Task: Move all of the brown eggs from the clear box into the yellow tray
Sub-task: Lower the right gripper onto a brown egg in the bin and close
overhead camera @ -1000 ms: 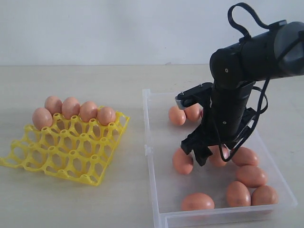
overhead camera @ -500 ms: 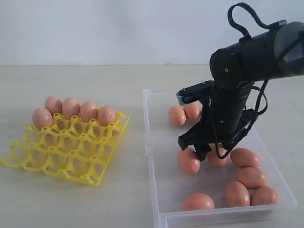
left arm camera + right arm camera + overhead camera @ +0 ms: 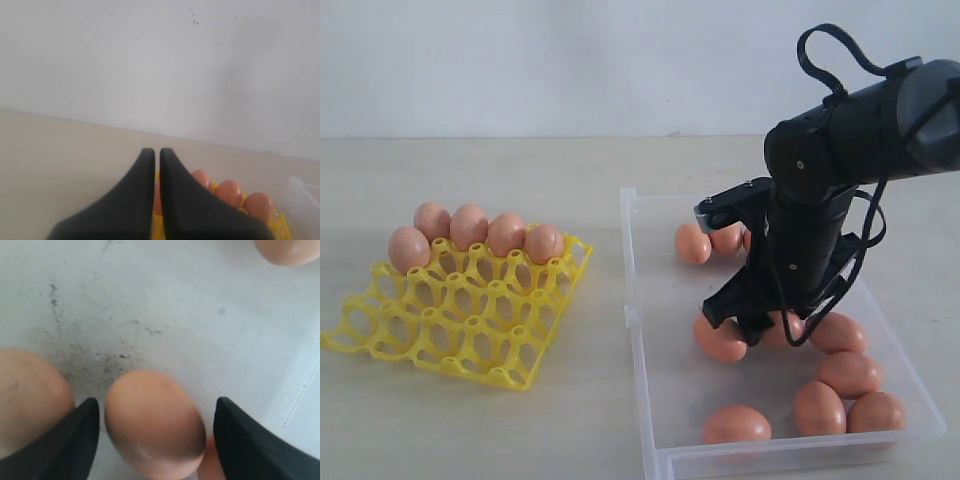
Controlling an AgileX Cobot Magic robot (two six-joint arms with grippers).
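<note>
Inside the clear box (image 3: 632,300), near its left wall and about halfway along it, the right gripper (image 3: 157,404) stood spread wide astride one brown egg (image 3: 152,425). A thin gap showed between the shell and each of the fingers (image 3: 70,445). That egg lay on its side on the box floor, its long axis roughly across the box and aslant to the line between the fingers.

At least nine brown eggs (image 3: 848,372) could be counted in the box, all lying down: two by its far wall, the straddled one, and six toward its near and right walls. The arm hid part of the floor.

Left of the box and apart from it sat one yellow tray (image 3: 450,320). It carried five upright eggs (image 3: 470,225), four of them in the row level with the box's far wall.

The left gripper (image 3: 157,151) was pinched to a slit and held nothing.
</note>
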